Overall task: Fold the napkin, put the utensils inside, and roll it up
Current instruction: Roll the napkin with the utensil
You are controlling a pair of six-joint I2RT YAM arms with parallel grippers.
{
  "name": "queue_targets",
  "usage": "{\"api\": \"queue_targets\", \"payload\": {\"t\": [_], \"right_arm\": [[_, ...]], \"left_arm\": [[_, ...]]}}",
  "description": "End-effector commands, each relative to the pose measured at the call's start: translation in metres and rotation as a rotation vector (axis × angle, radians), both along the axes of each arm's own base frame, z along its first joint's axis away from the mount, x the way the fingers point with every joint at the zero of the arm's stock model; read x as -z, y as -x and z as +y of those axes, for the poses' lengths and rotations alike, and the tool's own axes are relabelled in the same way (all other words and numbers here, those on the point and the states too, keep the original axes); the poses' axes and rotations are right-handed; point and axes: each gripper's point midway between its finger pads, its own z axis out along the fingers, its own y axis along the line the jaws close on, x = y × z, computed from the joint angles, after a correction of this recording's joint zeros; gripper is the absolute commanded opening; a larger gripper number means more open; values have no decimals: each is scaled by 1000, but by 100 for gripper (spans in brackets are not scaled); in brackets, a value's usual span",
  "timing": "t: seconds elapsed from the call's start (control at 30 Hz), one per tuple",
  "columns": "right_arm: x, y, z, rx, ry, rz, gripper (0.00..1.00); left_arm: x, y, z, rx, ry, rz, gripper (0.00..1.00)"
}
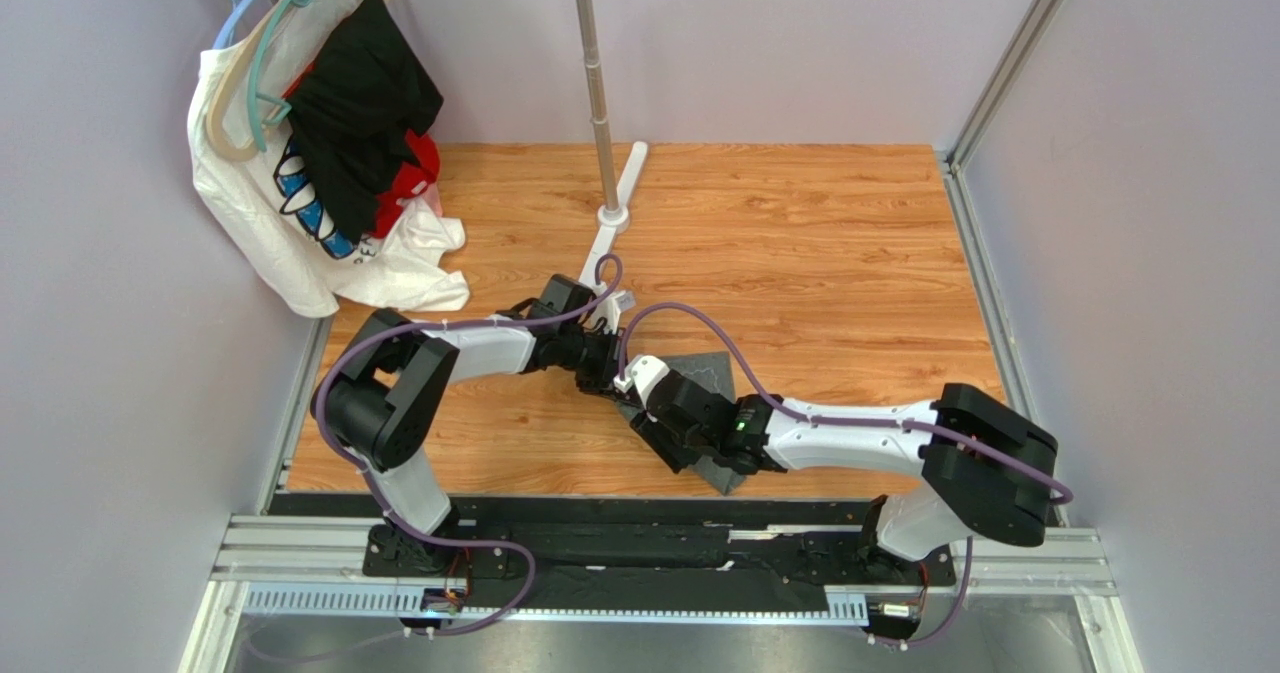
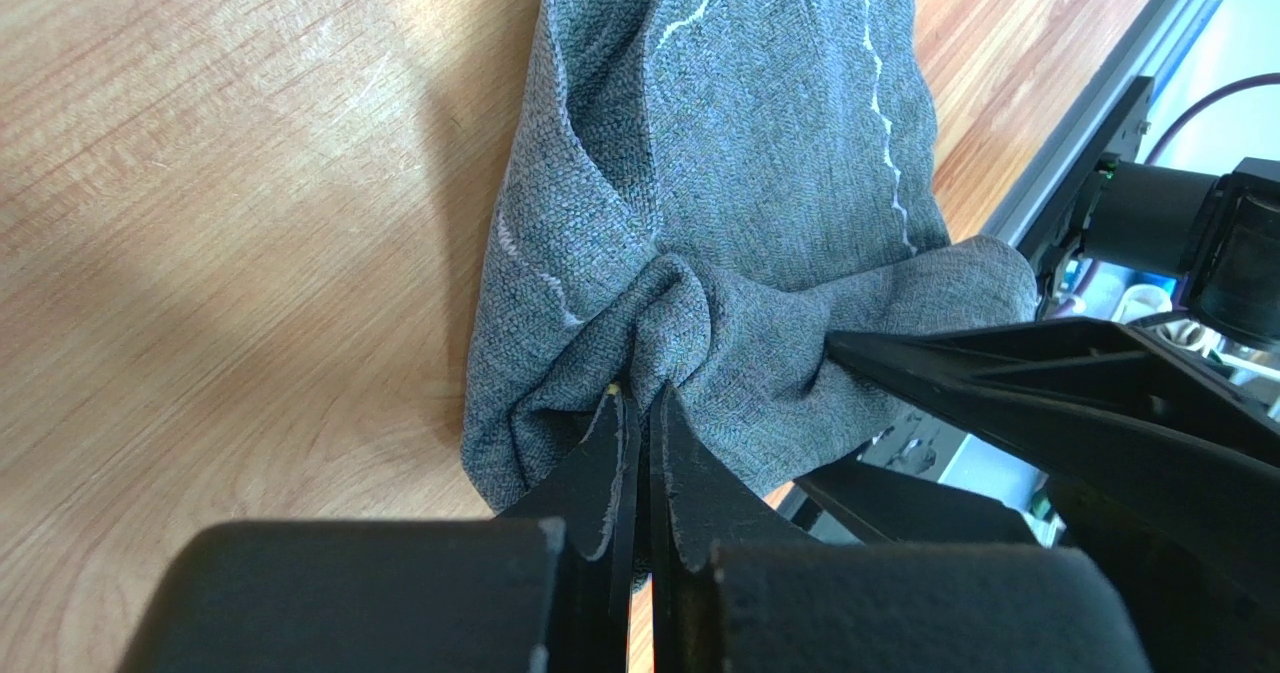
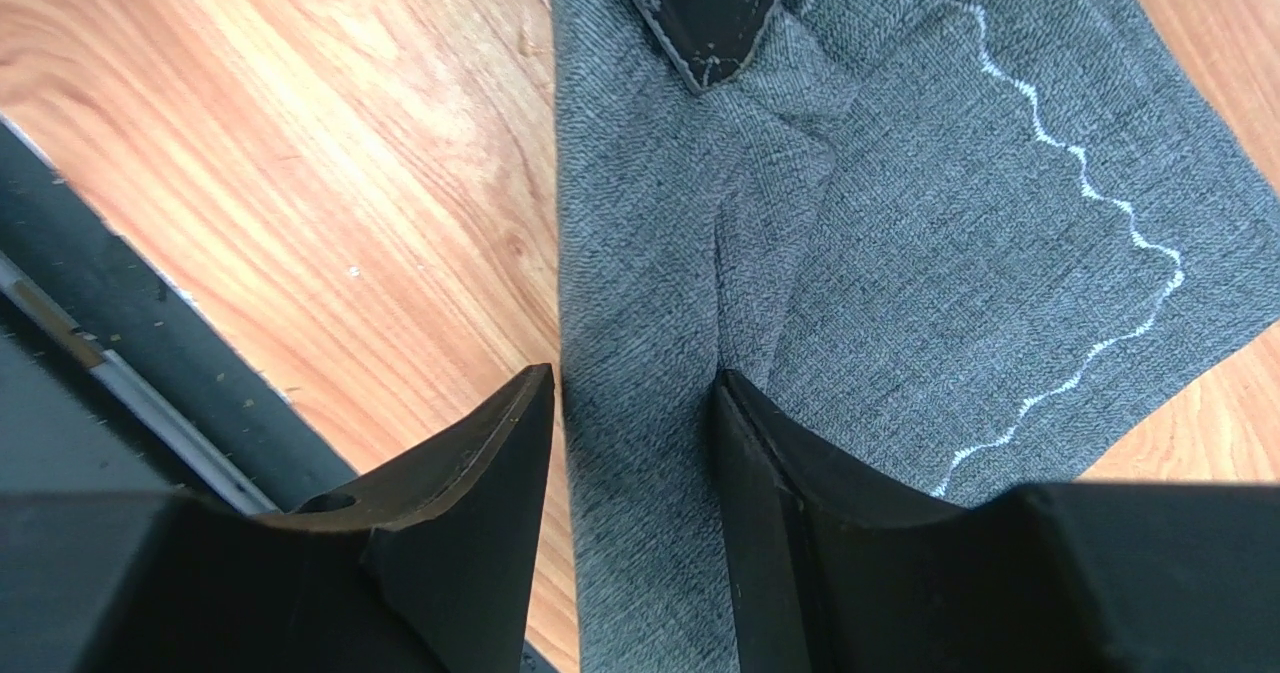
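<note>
The napkin [image 1: 714, 376] is being seen at ctr frame in the top view, lying on the wood table [image 1: 857, 253] and mostly covered by the two wrists meeting over it. In the L wrist view the grey cloth is being shown running from ctr up to the top edge, w/ pale wavy stitching, and its lower end is being bunched into a tight pucker. The L gripper [image 2: 643, 411] is being held fully closed, w/ that pucker being pinched between its tips at bottom ctr. In the R wrist view the cloth is being spread from ctr to the right edge. The R gripper [image 3: 631, 411] is being held partly open at the bottom of the frame, its fingers [image 3: 481, 463] apart, and a creased strip of napkin is being straddled between them. That strip is not yet being squeezed. Clothes on hangers [image 1: 331, 148] are being shown upper left in the top view, and a metal pole [image 1: 597, 73] at top ctr.
</note>
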Motion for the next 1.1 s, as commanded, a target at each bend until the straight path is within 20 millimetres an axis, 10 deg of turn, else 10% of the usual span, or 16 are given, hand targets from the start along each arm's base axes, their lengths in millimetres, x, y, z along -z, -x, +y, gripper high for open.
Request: {"api": "queue_targets", "payload": {"t": [0.0, 0.17, 0.43, 1.07], "right_arm": [[15, -1, -5, 35, 32, -3, 47], [35, 2, -12, 61, 74, 48, 42], [36, 25, 1, -6, -52, 254, 8], [15, 32, 18, -142, -349, 658, 2]], "left_arm": [[4, 0, 7, 2, -55, -8, 0], [-10, -1, 4, 5, -16, -38, 4], [-39, -13, 28, -118, -36, -172, 70], [-56, 4, 46, -147, 119, -424, 71]]}}
